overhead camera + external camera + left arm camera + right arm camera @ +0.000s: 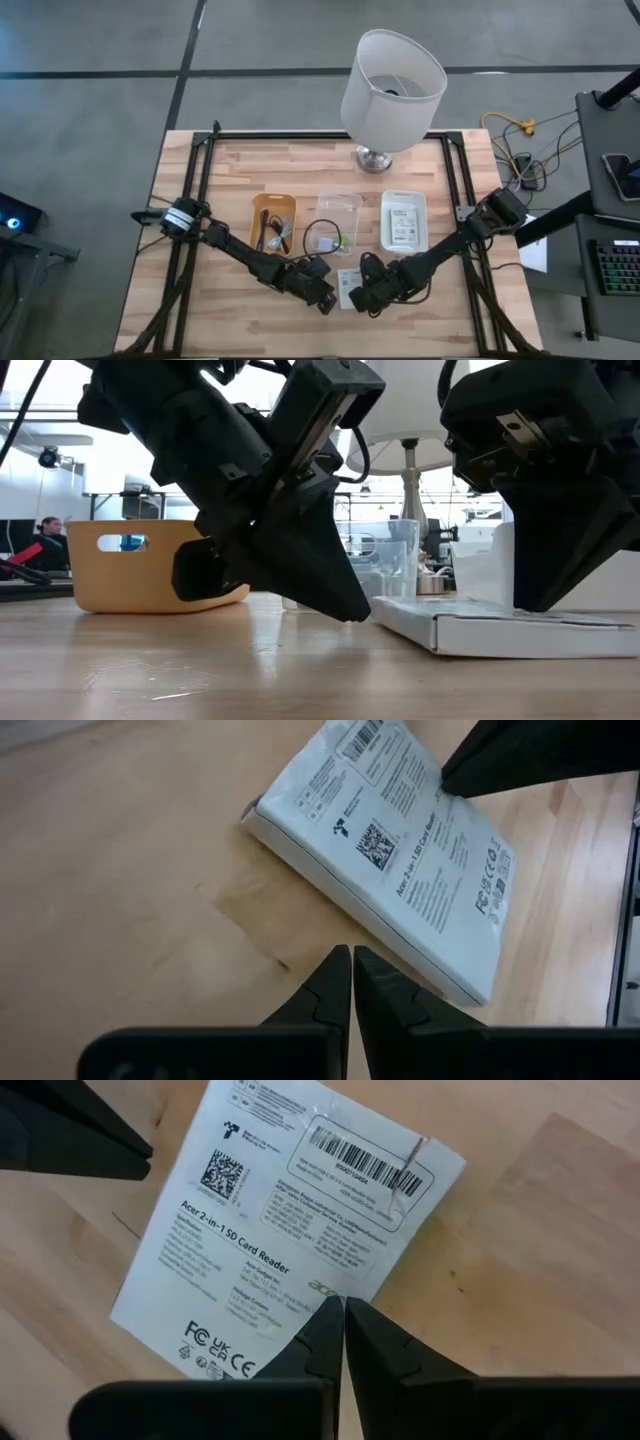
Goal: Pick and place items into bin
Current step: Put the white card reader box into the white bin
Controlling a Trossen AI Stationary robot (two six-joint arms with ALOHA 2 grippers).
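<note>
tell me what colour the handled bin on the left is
Yellow-orange bin, clearest in the low view.

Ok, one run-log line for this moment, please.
left tool: shut, beside white packet | right tool: shut, tips at packet | packet: flat on table, not lifted | bins: untouched

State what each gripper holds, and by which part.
Nothing is held. The left gripper and right gripper are both shut and empty, tips down at opposite sides of the white packet lying on the table.
</note>
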